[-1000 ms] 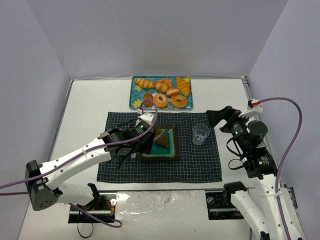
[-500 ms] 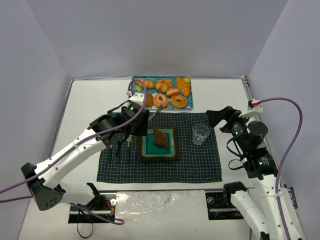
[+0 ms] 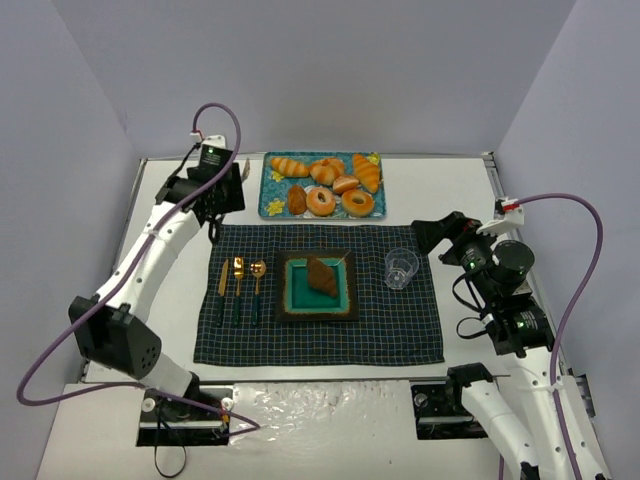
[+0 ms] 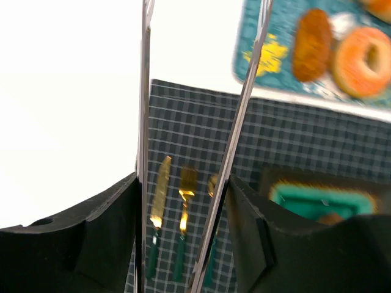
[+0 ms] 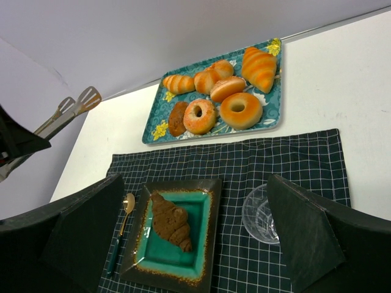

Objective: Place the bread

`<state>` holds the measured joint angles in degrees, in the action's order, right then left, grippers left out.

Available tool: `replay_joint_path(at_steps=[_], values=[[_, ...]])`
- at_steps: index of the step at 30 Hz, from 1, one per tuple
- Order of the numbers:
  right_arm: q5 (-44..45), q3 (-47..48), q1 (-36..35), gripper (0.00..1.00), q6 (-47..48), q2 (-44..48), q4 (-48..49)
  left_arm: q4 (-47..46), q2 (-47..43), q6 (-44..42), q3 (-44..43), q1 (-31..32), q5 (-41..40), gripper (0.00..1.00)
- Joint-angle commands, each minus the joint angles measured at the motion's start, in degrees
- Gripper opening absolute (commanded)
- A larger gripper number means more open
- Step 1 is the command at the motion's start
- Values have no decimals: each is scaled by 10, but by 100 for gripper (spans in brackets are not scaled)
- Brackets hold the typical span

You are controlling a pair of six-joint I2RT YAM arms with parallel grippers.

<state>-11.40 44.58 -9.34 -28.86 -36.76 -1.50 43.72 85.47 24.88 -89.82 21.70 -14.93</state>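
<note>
One dark brown bread (image 3: 321,275) lies on the teal plate (image 3: 292,300), tilted across it, nothing touching it. Placement looks done, as far as I can judge.

- The plate sits mid-placemat (image 3: 400,330), with a knife (image 3: 222,280), fork (image 3: 238,275) and spoon (image 3: 257,275) in a row just to its left and a clear glass (image 3: 401,268) to its right. It reads as a table setting, so the plate is the natural spot for the bread.
- The tray (image 3: 268,185) is beyond the mat. It holds golden croissants, ring doughnuts and a small reddish roll.
- The left pincer (image 4: 182,183) is clamped on metal tongs (image 4: 144,91), whose blades are spread with nothing between them. It is probably held this way so the bread is handled by tool, not by fingers. It hangs over the bare white surface (image 3: 170,270) beside the tray's left end, well apart from the plate.
- The right pincer (image 5: 195,180) has its jaws wide and holds nothing. It is poised near the glass and angled toward the setting, and looks idle.
</note>
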Motion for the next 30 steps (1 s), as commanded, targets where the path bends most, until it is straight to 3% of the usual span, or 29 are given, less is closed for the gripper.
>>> replay_joint_path(at_steps=[1,12,30], values=[[-12,20,0,100,5,-4,54,-58,38,-19,-41,-79,24,50],[-13,16,0,100,10,-15,63,-68,178,-63,-105,-248,62,50],[-18,15,-1,100,13,-37,75,-95,329,-56,-122,-295,103,51]])
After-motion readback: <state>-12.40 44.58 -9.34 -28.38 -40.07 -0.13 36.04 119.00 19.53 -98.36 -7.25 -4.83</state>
